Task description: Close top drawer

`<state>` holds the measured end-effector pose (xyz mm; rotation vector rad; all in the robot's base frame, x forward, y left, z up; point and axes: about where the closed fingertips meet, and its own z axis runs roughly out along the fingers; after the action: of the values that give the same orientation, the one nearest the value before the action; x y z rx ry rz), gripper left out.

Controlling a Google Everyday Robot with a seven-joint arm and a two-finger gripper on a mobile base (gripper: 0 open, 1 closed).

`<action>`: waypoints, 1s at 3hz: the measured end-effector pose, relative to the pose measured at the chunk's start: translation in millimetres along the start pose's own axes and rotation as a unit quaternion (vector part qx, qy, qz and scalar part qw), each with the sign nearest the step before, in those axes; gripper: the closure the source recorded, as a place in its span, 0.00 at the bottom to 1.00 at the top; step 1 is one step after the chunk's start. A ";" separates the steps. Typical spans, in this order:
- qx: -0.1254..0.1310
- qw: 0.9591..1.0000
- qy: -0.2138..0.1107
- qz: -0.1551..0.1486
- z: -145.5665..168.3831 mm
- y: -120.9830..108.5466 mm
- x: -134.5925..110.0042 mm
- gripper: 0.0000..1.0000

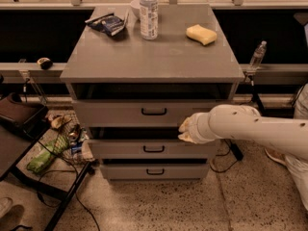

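— Speckled floor (202,206) is lying bare in front of the drawer unit and to its right, so open room for moving is sitting there. On the left, a black stand (67,196) and a green bag (45,153) are crowding the unit's lower corner.

— And the counter (159,61)?

— It is carrying a water bottle (148,13) standing upright near the back edge, with a white bowl (134,6) just behind it. A dark packet (108,23) is lying at the back left and a yellow sponge (201,34) at the back right. All of them are sitting well away from the front edge.

— Where is the top drawer (120,113)?

— Directly under the counter, with its front jutting forward and a dark gap showing above it. Its inside is lying in shadow, so I cannot tell what it is holding. Its black handle (154,111) is sitting at the centre. The middle drawer (120,149) and bottom drawer (125,171) are also standing slightly out, with their insides hidden.

— And the tool (185,131)?

— It is reaching in from the right on the pale arm (260,129), sitting against the right part of the top drawer's front, near its lower edge, to the right of the handle. Whether it is spread or pressed together, I cannot tell.
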<state>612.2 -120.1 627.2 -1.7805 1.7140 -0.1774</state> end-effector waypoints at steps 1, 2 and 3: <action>-0.068 0.994 0.085 -0.032 -47.5 47.4 17.9 0.89; -0.069 0.984 0.156 -0.054 -110.0 34.0 14.3 1.00; 0.004 0.974 0.225 -0.013 -222.2 -48.7 23.3 1.00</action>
<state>541.2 -223.8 818.3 -1.8558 1.9904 -0.6410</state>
